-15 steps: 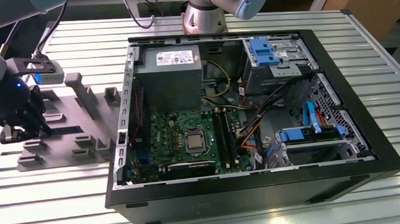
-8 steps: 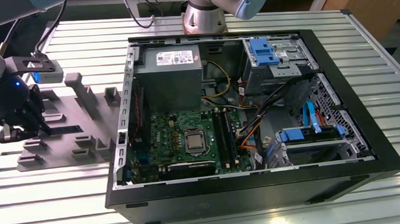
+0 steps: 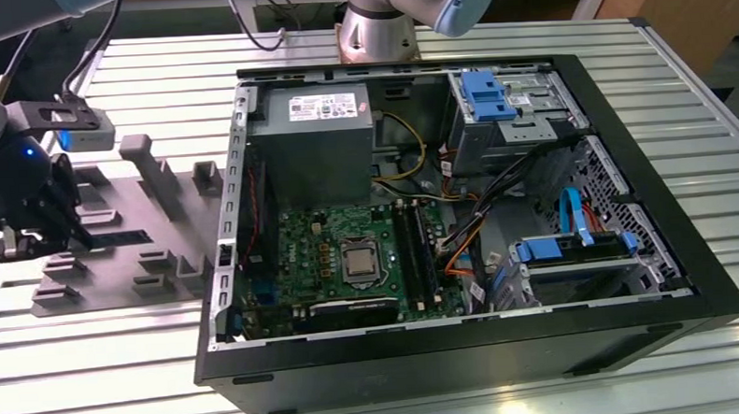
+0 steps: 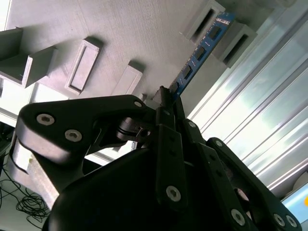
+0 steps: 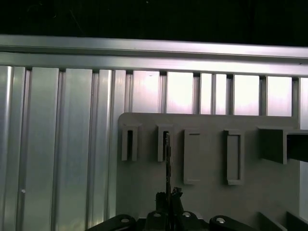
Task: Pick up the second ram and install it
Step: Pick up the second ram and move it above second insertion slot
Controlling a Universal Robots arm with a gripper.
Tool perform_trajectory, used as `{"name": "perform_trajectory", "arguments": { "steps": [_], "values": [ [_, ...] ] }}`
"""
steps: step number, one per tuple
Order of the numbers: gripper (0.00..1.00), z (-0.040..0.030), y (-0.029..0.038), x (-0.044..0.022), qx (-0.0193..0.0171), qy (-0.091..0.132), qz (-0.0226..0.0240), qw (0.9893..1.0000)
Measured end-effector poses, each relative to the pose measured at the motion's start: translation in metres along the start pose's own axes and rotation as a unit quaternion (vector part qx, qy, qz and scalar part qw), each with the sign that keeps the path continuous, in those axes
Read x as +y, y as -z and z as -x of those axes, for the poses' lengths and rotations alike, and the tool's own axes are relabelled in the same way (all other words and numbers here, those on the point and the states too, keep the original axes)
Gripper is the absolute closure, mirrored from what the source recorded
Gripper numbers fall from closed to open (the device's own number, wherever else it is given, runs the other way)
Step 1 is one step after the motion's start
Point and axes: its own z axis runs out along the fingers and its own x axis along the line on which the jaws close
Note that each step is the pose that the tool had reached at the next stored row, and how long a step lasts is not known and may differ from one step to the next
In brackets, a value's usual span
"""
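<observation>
Pinching the thin blue-green second ram (image 4: 202, 51), the black gripper (image 4: 166, 98) sits over the matte grey slotted tray (image 4: 120, 33), exterior view's left.

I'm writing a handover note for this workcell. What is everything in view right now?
second ram: one, blue-green with dark chips, on edge over the fixture plate, near end in the gripper.
fixture plate: one, grey, with raised holders, on the table at the exterior view's left of the computer case.
computer case: one, black, open, mid-table.
motherboard: one, green, inside the case.
power supply: one, grey, inside the case.
drive brackets: two, blue, inside the case, toward the exterior view's right.
table: one, silver, slatted.
gripper: one, black, shut on the ram.
</observation>
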Motion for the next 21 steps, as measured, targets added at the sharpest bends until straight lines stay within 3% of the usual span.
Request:
{"name": "perform_trajectory", "arguments": {
  "steps": [21],
  "values": [
    [0.85, 0.0004, 0.0149, 0.0002, 0.0003, 0.000, 0.0000, 1.0000]
  ]
}}
